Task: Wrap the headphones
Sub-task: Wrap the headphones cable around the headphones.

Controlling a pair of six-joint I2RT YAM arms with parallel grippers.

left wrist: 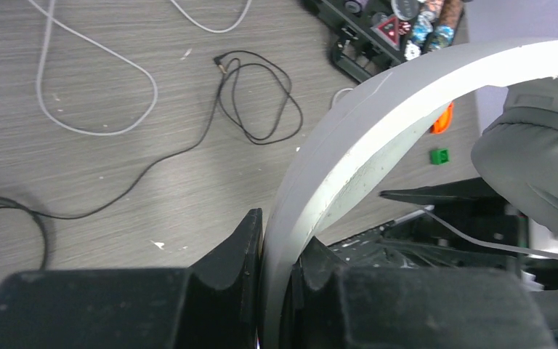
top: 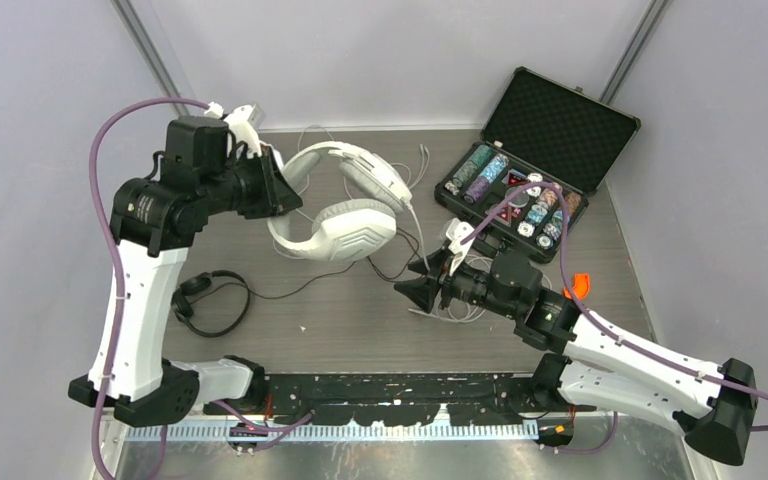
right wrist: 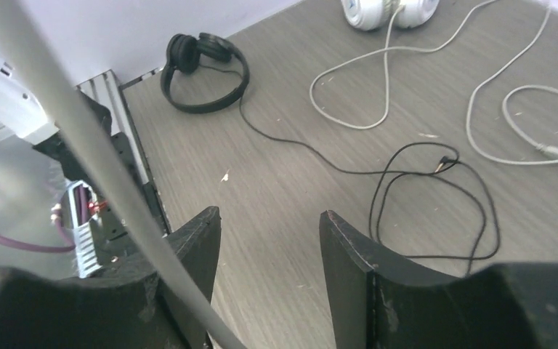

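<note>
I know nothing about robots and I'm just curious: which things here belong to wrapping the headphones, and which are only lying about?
Belongs to the job: held white headset, other white headset, black headset, white cables, black cable.
Lying about: poker chip case, orange piece, green block.

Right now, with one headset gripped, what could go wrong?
The white cable crosses one of the open right fingers rather than sitting clearly between them, so closing may miss it. The black cable loops on the table well below and shouldn't snag. The left fingers pinch only the headband; it might swivel.
</note>
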